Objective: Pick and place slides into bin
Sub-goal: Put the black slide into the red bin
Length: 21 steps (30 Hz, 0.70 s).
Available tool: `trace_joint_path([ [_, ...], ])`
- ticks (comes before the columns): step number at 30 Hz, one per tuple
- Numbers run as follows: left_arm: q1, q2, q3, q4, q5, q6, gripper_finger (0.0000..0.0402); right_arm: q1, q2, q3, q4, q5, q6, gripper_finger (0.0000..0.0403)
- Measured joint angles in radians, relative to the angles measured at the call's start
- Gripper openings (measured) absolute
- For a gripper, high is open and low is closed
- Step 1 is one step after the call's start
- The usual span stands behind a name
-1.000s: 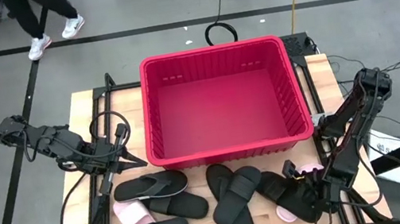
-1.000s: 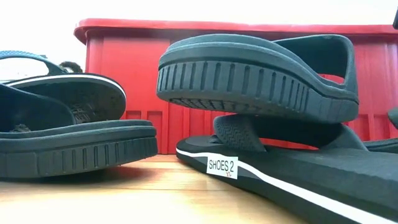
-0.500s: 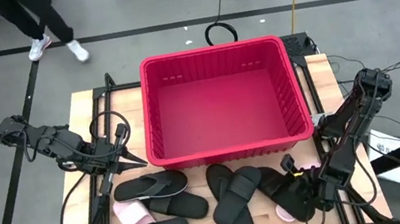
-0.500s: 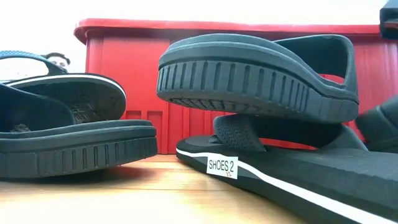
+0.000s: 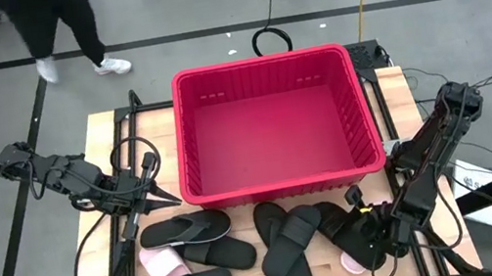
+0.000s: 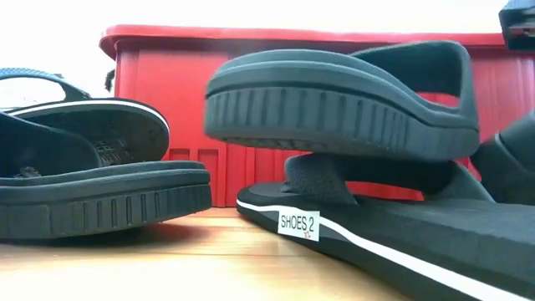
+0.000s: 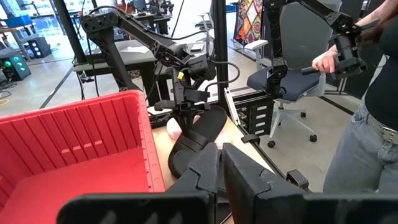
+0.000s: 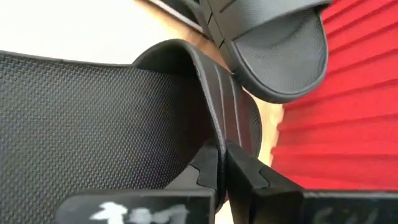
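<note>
Red bins (image 5: 264, 76): one, big, with holes in its walls.
Black slides: about seven on the table near the bin. Three lie on the left (image 5: 184, 229), two are stacked in the middle (image 5: 292, 240), and about two more are on the right (image 5: 345, 231), where it is hard to count.
Pink slides: two, one on the left (image 5: 160, 264) and one on the right (image 5: 351, 262), both partly hidden under black ones.
Robot arms: two, a left one (image 5: 74, 180) and a right one (image 5: 431, 148).
People: at least two, one walking past the table (image 5: 59, 19).
</note>
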Motion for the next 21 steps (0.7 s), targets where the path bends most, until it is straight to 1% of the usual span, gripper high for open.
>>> trace_joint_path([
  [4,0.000,0.000,0.000,0.000,0.000,0.000,0.0028,0.000,-0.021,0.024,0.002,-0.003,0.017,0.0002],
  [9,0.000,0.000,0.000,0.000,0.000,0.001,0.0022,0.001,-0.046,0.071,0.003,-0.009,0.015,0.0001],
  [16,0.000,0.000,0.000,0.000,0.000,0.011,0.0003,0.001,-0.072,0.120,-0.016,-0.117,0.017,0.0001],
  [21,0.000,0.000,0.000,0.000,0.000,0.011,0.0008,0.001,-0.090,0.130,-0.033,-0.126,0.021,0.0001],
])
